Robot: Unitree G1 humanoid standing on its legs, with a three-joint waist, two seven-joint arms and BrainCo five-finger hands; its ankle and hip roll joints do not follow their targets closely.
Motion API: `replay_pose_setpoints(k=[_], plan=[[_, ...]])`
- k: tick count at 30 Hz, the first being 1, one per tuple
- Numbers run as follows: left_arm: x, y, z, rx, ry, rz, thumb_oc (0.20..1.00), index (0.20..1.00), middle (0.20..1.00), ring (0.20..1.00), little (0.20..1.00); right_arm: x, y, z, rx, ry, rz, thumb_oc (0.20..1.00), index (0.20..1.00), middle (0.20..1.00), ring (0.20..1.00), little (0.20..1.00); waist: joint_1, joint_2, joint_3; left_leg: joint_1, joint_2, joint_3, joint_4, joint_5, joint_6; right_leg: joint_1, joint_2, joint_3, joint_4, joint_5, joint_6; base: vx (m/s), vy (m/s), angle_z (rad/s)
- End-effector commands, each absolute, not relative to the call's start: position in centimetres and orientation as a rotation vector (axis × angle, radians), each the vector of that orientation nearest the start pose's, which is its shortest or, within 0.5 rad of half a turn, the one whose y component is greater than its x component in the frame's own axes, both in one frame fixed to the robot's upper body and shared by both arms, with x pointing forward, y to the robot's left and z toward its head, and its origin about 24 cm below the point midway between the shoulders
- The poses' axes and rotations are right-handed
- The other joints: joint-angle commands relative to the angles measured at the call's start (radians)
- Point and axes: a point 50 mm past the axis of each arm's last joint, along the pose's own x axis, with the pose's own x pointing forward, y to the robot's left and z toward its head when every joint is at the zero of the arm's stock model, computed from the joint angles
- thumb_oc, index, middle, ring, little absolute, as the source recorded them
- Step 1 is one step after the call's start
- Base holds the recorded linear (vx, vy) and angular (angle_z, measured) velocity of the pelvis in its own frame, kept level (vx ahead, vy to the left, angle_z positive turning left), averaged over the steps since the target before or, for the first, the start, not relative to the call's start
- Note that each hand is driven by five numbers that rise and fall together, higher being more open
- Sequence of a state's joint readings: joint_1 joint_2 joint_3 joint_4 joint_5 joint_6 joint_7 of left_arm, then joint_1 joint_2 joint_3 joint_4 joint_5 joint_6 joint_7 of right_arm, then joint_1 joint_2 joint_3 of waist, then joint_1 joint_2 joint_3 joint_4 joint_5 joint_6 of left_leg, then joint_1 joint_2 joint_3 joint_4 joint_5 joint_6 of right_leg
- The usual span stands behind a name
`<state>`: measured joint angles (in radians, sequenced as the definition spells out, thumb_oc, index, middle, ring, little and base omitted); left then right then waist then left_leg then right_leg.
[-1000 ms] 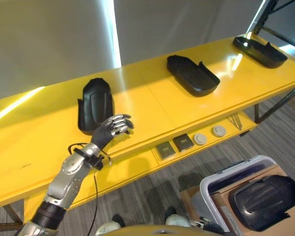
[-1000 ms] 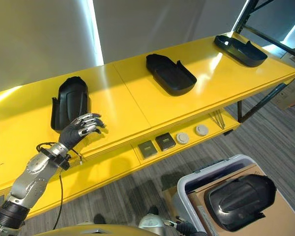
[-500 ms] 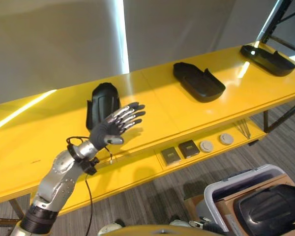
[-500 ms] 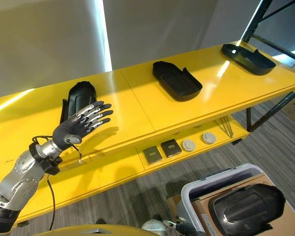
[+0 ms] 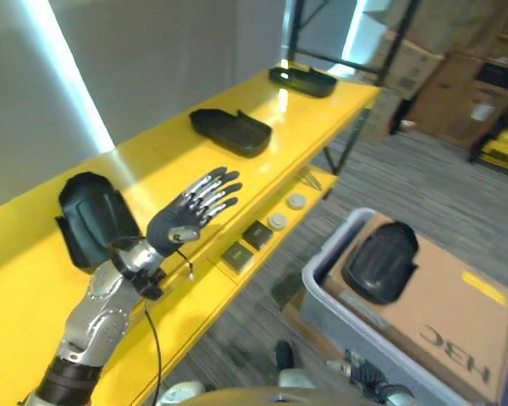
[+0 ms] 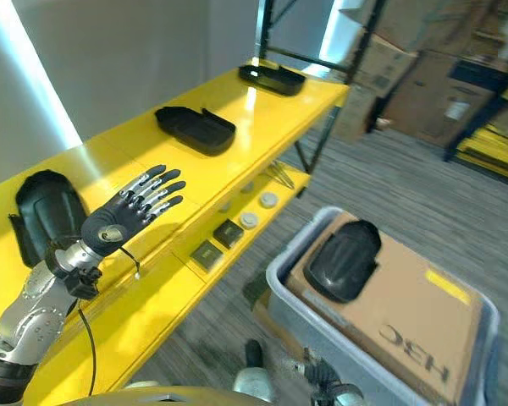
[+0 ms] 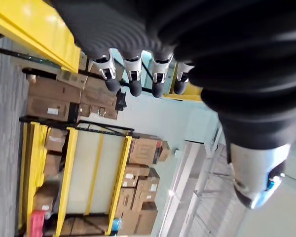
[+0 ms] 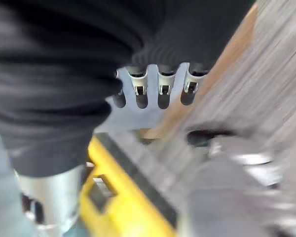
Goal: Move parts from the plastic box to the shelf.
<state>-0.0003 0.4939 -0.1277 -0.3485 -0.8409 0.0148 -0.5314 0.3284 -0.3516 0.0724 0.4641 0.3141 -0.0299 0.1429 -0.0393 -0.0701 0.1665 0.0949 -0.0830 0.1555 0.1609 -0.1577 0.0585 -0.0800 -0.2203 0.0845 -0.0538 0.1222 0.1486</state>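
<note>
Yellow shelf (image 5: 262, 161), left hand (image 5: 190, 216) spread; right hand (image 8: 153, 91) empty

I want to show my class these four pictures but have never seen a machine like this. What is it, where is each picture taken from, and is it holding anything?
It is a two-armed humanoid robot. Two pictures come from cameras in its head, looking down; the other two sit on its wrists. Its left hand hangs open above a yellow shelf, holding nothing. Three black parts lie on the shelf: the nearest part, a middle part and the farthest part. Another black part rests on cardboard in a plastic box. The right hand, seen from its wrist, is open and empty.
</note>
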Motion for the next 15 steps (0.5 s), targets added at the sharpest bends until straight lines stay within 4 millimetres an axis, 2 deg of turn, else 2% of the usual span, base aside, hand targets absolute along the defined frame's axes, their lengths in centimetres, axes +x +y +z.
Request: replay_pose_setpoints(k=[1, 2, 3, 4, 6, 8, 10, 12, 13, 15], plan=[[23.1, 15.7, 15.0, -0.308, -0.406, -0.847, 1.000, 1.000, 1.000, 1.000, 1.000, 14.3, -26.1, -6.9, 0.009, 0.539, -0.051, 1.000, 1.000, 1.000, 1.000, 1.000, -0.017, 0.042, 0.047, 0.009, 0.009, -0.023, 0.066, -0.078, 0.010, 0.048, -0.022, -0.104, 0.015, 0.046, 0.085, -0.19, 0.169, -0.97], [23.1, 15.6, 15.0, -0.310, -0.406, -0.851, 1.000, 1.000, 1.000, 1.000, 1.000, 14.4, -26.1, -6.7, 0.013, 0.523, -0.054, 1.000, 1.000, 1.000, 1.000, 1.000, -0.018, 0.042, 0.049, 0.012, 0.008, -0.020, 0.066, -0.079, 0.010, 0.047, -0.024, -0.106, 0.013, 0.048, 0.086, -0.16, 0.133, -0.53], [23.1, 15.6, 15.1, -0.314, -0.411, -0.843, 1.000, 1.000, 1.000, 1.000, 1.000, 15.2, -26.1, -5.4, 0.024, 0.451, -0.048, 1.000, 1.000, 1.000, 1.000, 1.000, -0.021, 0.042, 0.055, 0.021, 0.002, 0.006, 0.061, -0.080, 0.014, 0.034, -0.048, -0.144, 0.004, 0.071, 0.095, -0.21, 0.137, -0.61], [23.0, 15.6, 15.1, -0.310, -0.413, -0.828, 1.000, 1.000, 1.000, 1.000, 1.000, 16.6, -26.1, -3.3, 0.056, 0.341, -0.060, 1.000, 1.000, 1.000, 1.000, 1.000, -0.016, 0.044, 0.061, 0.036, -0.003, 0.047, 0.047, -0.085, 0.019, 0.015, -0.081, -0.222, 0.002, 0.109, 0.105, -0.25, 0.148, -0.58], [22.8, 15.8, 15.0, -0.308, -0.407, -0.824, 1.000, 1.000, 1.000, 1.000, 1.000, 18.2, -25.9, -1.1, 0.078, 0.226, -0.087, 1.000, 1.000, 1.000, 1.000, 1.000, 0.004, 0.045, 0.059, 0.053, -0.008, 0.103, 0.017, -0.086, 0.024, -0.021, -0.113, -0.325, 0.020, 0.158, 0.113, -0.18, 0.078, -1.09], [22.6, 15.9, 14.9, -0.308, -0.402, -0.815, 1.000, 1.000, 1.000, 1.000, 1.000, 19.9, -25.4, 1.1, 0.099, 0.126, -0.120, 1.000, 1.000, 1.000, 1.000, 1.000, 0.028, 0.059, 0.054, 0.075, 0.001, 0.156, -0.021, -0.095, 0.030, -0.037, -0.131, -0.425, 0.083, 0.172, 0.113, -0.13, 0.037, -1.20], [22.6, 15.8, 14.9, -0.309, -0.398, -0.821, 1.000, 1.000, 1.000, 1.000, 1.000, 20.7, -25.4, 2.2, 0.101, 0.082, -0.150, 1.000, 1.000, 1.000, 1.000, 1.000, 0.036, 0.063, 0.049, 0.077, 0.000, 0.178, -0.039, -0.090, 0.039, -0.042, -0.147, -0.455, 0.122, 0.170, 0.113, -0.11, 0.023, -1.11], [22.9, 15.6, 15.1, -0.308, -0.398, -0.819, 1.000, 1.000, 1.000, 1.000, 1.000, 22.0, -25.1, 3.4, 0.092, 0.053, -0.186, 1.000, 1.000, 1.000, 1.000, 1.000, 0.041, 0.077, 0.038, 0.071, -0.005, 0.199, -0.075, -0.076, 0.063, -0.040, -0.169, -0.482, 0.247, 0.156, 0.113, -0.10, 0.029, -0.86], [23.1, 15.4, 15.2, -0.316, -0.394, -0.812, 1.000, 1.000, 1.000, 1.000, 1.000, 22.7, -24.7, 4.7, 0.101, 0.002, -0.197, 1.000, 1.000, 1.000, 1.000, 1.000, 0.041, 0.092, 0.028, 0.066, -0.005, 0.218, -0.097, -0.068, 0.083, -0.041, -0.179, -0.488, 0.340, 0.109, 0.112, -0.08, -0.006, -0.35], [23.2, 15.3, 15.1, -0.324, -0.387, -0.788, 1.000, 1.000, 1.000, 1.000, 1.000, 23.3, -24.5, 5.8, 0.108, -0.023, -0.219, 1.000, 1.000, 1.000, 1.000, 1.000, 0.048, 0.101, 0.012, 0.059, 0.004, 0.249, -0.125, -0.045, 0.083, -0.007, -0.174, -0.521, 0.351, 0.049, 0.101, -0.02, -0.099, -0.32]])
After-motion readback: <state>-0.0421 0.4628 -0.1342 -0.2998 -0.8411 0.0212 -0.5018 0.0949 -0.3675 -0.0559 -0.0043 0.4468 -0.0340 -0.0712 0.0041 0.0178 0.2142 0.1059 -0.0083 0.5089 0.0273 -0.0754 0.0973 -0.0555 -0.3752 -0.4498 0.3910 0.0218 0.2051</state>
